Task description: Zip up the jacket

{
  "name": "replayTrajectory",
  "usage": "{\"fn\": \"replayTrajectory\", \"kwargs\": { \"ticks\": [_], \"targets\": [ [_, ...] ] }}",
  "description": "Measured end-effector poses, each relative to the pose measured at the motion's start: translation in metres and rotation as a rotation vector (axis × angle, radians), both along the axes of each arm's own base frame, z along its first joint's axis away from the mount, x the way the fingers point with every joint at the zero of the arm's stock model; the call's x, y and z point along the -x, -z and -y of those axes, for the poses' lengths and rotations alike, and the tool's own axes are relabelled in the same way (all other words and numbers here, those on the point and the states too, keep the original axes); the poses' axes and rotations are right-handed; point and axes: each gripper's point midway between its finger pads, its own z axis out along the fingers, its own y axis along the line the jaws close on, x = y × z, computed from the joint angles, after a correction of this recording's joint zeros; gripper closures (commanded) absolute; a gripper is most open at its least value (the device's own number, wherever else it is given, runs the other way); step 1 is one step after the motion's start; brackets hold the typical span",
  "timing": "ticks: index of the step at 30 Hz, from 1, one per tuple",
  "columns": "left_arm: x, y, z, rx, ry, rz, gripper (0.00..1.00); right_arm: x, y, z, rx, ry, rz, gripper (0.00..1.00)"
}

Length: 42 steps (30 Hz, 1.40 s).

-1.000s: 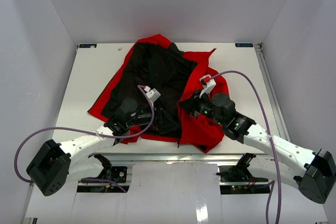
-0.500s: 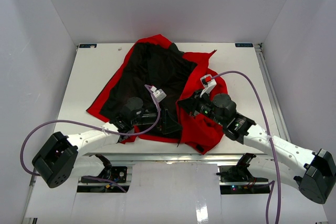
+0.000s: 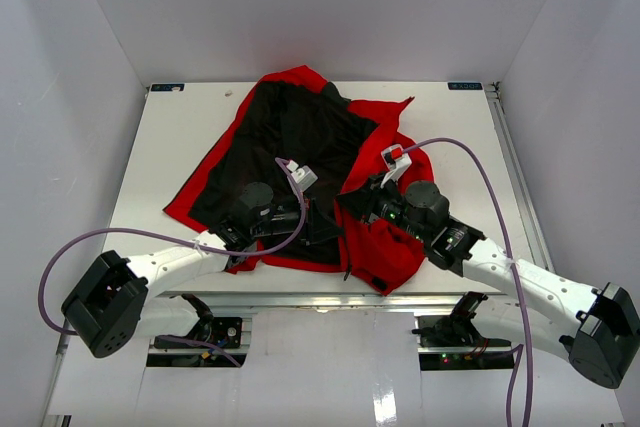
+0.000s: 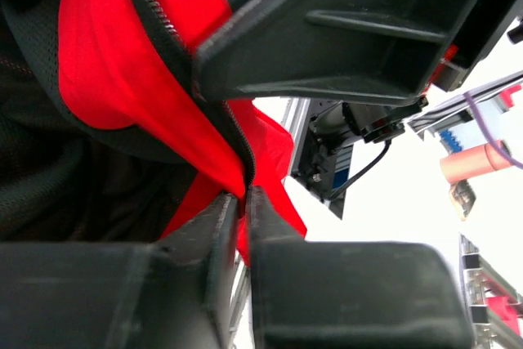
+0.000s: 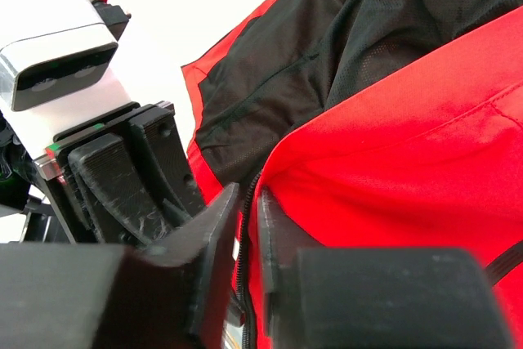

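The red jacket (image 3: 392,247) lies open on the table with its black lining (image 3: 300,132) facing up. Both grippers meet at its zipper edge. My left gripper (image 3: 318,225) (image 4: 243,202) is shut on the red edge carrying the dark zipper teeth (image 4: 167,34). Just to its right, my right gripper (image 3: 348,209) (image 5: 248,202) has its fingers slightly apart, and the same zipper edge (image 5: 245,226) runs down through the gap. Red jacket fabric (image 5: 392,153) drapes over the right finger. The left gripper's body (image 5: 131,177) is close by in the right wrist view.
The white table (image 3: 180,127) is boxed in by white walls on three sides. A metal rail (image 3: 330,299) runs along the near edge by the arm bases. Purple cables (image 3: 470,152) loop over each arm.
My left arm slid slightly right and its jaws closed on the zipper edge. The right gripper's fingers eased apart a little and it shifted slightly left.
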Motion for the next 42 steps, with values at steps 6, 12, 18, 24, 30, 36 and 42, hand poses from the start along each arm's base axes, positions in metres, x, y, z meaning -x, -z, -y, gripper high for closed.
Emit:
{"fn": "replayTrajectory", "kwargs": {
  "ticks": [6,12,18,24,30,36,42],
  "targets": [
    [0.0,0.003,0.001,-0.005,0.001,-0.008,1.0,0.0,0.0,0.0,0.0,0.001,0.001,0.54],
    [0.0,0.005,0.001,-0.01,0.006,-0.017,1.0,-0.002,0.001,0.008,0.004,0.037,0.013,0.38],
    [0.001,0.003,0.001,-0.003,0.01,-0.012,1.0,0.01,0.009,0.033,-0.001,0.073,0.029,0.41],
    [0.002,-0.008,0.001,0.024,0.009,0.008,1.0,0.03,0.039,0.045,-0.011,0.04,0.018,0.49],
    [0.002,-0.012,0.002,0.039,0.011,0.007,1.0,0.043,0.084,0.043,0.043,-0.023,-0.046,0.5],
    [0.004,-0.017,0.003,0.058,0.022,0.01,1.0,0.052,0.091,0.035,0.025,-0.096,-0.042,0.44],
    [0.004,-0.018,0.003,0.063,0.026,0.012,1.0,0.064,0.096,0.034,0.003,-0.153,-0.02,0.42]
  ]
}}
